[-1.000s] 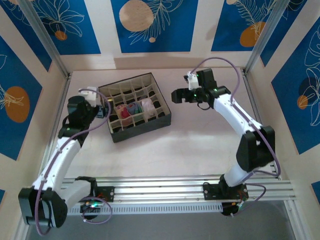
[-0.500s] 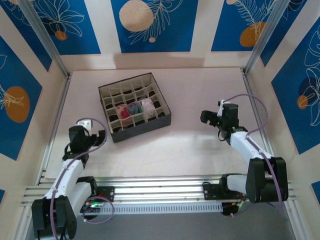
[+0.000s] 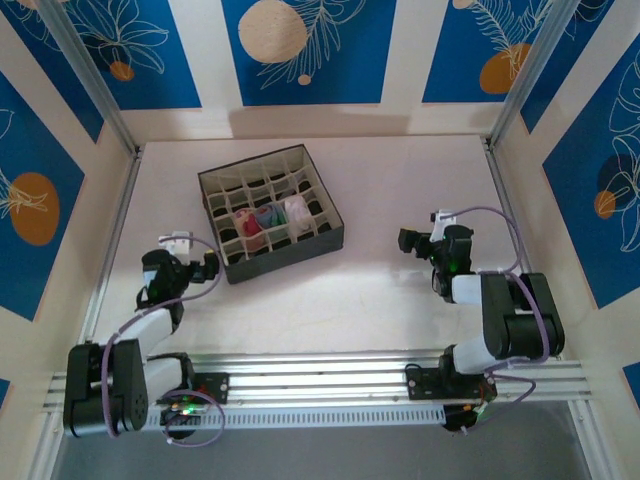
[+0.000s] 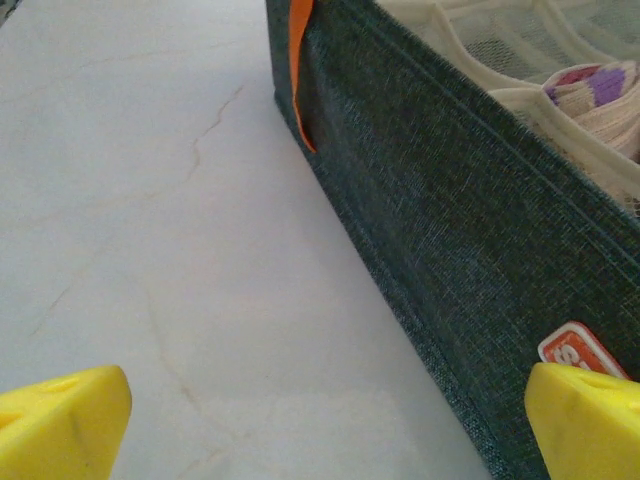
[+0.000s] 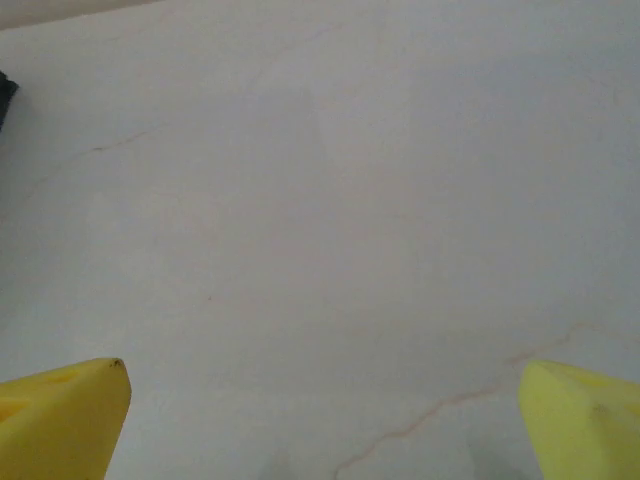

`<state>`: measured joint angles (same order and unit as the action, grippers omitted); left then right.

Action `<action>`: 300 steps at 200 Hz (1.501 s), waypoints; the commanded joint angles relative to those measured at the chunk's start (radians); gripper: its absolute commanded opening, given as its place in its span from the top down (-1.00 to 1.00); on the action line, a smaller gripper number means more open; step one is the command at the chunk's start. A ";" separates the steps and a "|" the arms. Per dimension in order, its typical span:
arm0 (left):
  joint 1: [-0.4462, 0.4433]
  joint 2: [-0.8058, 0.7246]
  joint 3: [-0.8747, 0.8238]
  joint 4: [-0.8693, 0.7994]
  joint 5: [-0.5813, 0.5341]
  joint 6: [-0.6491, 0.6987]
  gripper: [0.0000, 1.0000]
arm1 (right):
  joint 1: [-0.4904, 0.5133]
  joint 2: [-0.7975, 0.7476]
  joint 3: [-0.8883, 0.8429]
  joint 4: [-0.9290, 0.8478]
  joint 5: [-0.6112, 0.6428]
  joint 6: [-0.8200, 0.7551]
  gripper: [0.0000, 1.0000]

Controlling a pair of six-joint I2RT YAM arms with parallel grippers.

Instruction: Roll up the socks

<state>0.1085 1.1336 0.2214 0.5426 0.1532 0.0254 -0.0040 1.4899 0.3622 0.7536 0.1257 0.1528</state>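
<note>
Top view: a dark fabric divider box w/ cream grid cells sits on the pale table, toward 11 o'clock from centre. The socks lie as three bundles side by side in the middle row of cells: peach-maroon sock at 9 o'clock, grey-blue sock in the middle, white sock at 3 o'clock. Each looks rolled up and tucked in its own cell, so the job reads as done or nearly so. Left end effector hangs low at 8 o'clock, just beside the box's near-left corner, jaws spread wide w/ nothing between them; its cam looks along the box wall past an orange tab. Right end effector is at 3 o'clock, well apart from the box, jaws also spread and empty over bare table. Both arms sit folded close to their bases, both still moving, the left one right by the box
</note>
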 commanded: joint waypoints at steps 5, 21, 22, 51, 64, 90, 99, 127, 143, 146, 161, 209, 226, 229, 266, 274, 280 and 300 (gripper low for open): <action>-0.002 0.068 0.050 0.135 0.114 0.030 -1.00 | -0.002 0.019 0.007 0.128 -0.053 -0.041 -0.99; -0.012 0.105 0.078 0.131 0.120 0.047 -1.00 | 0.001 0.029 0.063 0.033 -0.078 -0.059 -0.98; -0.013 0.108 0.078 0.131 0.119 0.048 -1.00 | 0.000 0.029 0.065 0.026 -0.079 -0.059 -0.98; -0.021 0.158 0.106 0.156 0.072 0.058 -1.00 | -0.005 0.032 0.061 0.038 -0.081 -0.054 -0.98; -0.021 0.181 0.126 0.147 0.067 0.056 -1.00 | -0.005 0.032 0.061 0.038 -0.081 -0.053 -0.98; -0.023 0.222 0.166 0.128 0.073 0.041 -1.00 | -0.004 0.032 0.060 0.038 -0.081 -0.055 -0.98; -0.022 0.233 0.172 0.132 0.072 0.021 -1.00 | -0.002 0.032 0.061 0.038 -0.080 -0.055 -0.98; -0.024 0.250 0.189 0.125 0.087 -0.002 -1.00 | -0.001 0.032 0.061 0.039 -0.078 -0.055 -0.98; -0.027 0.242 0.191 0.101 0.051 -0.011 -1.00 | -0.002 0.032 0.059 0.040 -0.078 -0.055 -0.98; -0.026 0.242 0.190 0.105 0.047 -0.013 -1.00 | -0.002 0.032 0.058 0.040 -0.078 -0.055 -0.98; -0.027 0.246 0.168 0.170 0.054 -0.016 -1.00 | -0.002 0.032 0.059 0.040 -0.077 -0.055 -0.98; -0.048 0.286 0.214 0.135 0.036 -0.024 -1.00 | -0.002 0.032 0.058 0.040 -0.078 -0.055 -0.98; -0.074 0.321 0.181 0.259 0.029 -0.026 -1.00 | -0.002 0.031 0.059 0.040 -0.078 -0.055 -0.98; -0.081 0.336 0.171 0.292 0.033 -0.018 -1.00 | -0.002 0.032 0.059 0.040 -0.078 -0.056 -0.98; -0.124 0.427 0.157 0.382 -0.016 0.024 -1.00 | -0.002 0.031 0.059 0.037 -0.079 -0.054 -0.98; -0.124 0.433 0.150 0.404 -0.017 0.020 -1.00 | -0.002 0.031 0.060 0.040 -0.079 -0.055 -0.98; -0.124 0.427 0.154 0.384 -0.022 0.019 -1.00 | -0.002 0.032 0.059 0.041 -0.078 -0.055 -0.98; -0.124 0.429 0.152 0.395 -0.023 0.019 -1.00 | -0.002 0.030 0.059 0.040 -0.079 -0.055 -0.98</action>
<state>-0.0078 1.5433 0.3885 0.9180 0.1608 0.0181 -0.0044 1.5166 0.4099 0.7773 0.0589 0.1158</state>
